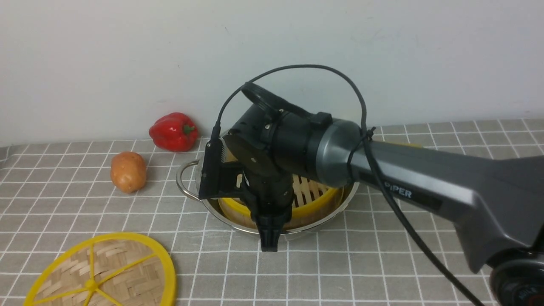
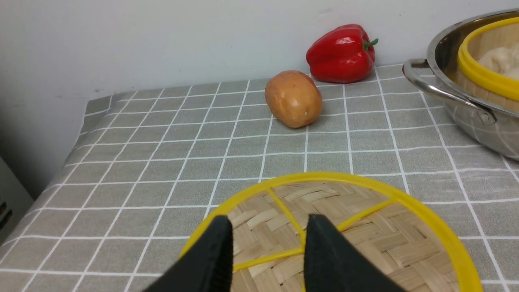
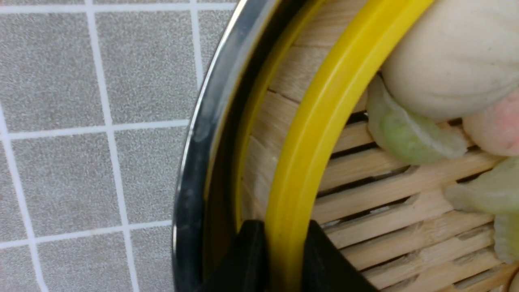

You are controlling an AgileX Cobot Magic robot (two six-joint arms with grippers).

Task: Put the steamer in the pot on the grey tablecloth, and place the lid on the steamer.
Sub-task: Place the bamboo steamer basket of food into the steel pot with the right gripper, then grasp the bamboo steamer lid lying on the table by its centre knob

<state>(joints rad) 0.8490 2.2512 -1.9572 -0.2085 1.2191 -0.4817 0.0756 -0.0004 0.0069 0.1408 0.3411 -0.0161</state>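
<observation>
The steamer sits inside the steel pot on the grey tablecloth; buns and dumplings lie on its slats. My right gripper points down at the near rim. Its jaws are slightly open around the steamer's yellow rim, one finger outside the wall and one inside. The lid lies flat at the front left. In the left wrist view my left gripper hovers open over the lid, nothing between its fingers. That gripper is out of the front view.
A red pepper and a potato lie left of the pot, near the back wall. The pot's wire handle sticks out towards them. The cloth's left edge drops off beside the potato.
</observation>
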